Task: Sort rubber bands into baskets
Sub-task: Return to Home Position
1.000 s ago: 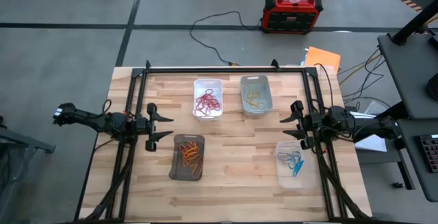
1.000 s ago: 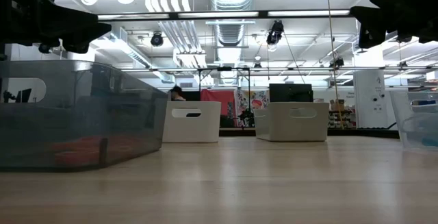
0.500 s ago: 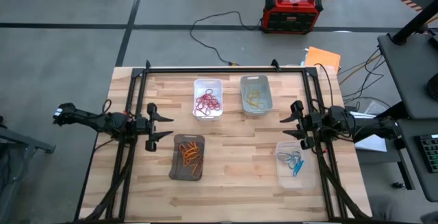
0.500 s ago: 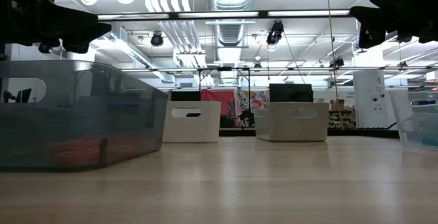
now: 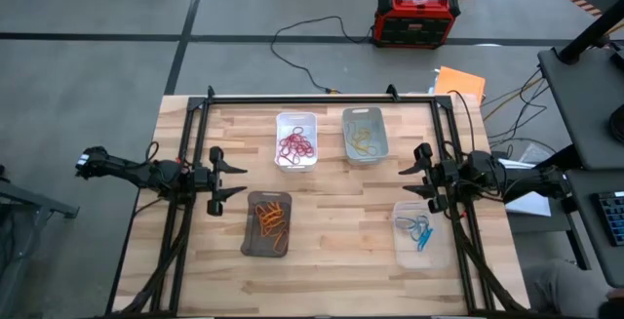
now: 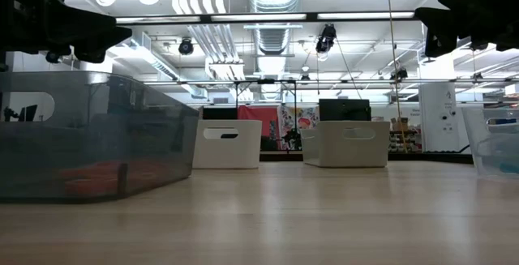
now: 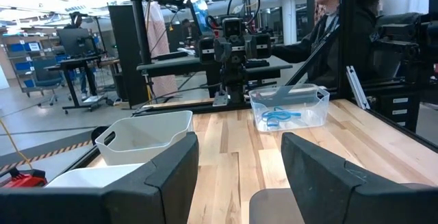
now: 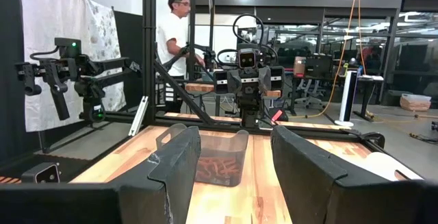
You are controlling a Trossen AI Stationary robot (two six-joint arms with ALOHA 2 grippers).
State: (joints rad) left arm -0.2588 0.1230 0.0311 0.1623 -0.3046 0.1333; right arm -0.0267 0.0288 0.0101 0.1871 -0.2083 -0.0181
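My left gripper (image 5: 239, 180) hangs left of the white basket (image 5: 279, 139), jaws apart and empty. The dark basket (image 5: 246, 231) of orange rubber bands (image 5: 274, 219) sits just beside it, so a low swing homeward could, I judge, clip that rim and spill them. Red rubber bands (image 5: 297, 145) lie in the white basket, yellowish ones (image 5: 363, 143) in the grey basket (image 5: 363, 110) just right of it, and blue ones (image 5: 419, 228) in the clear basket (image 5: 400, 246) farther right, close under my right gripper (image 5: 405, 182), jaws likewise apart.
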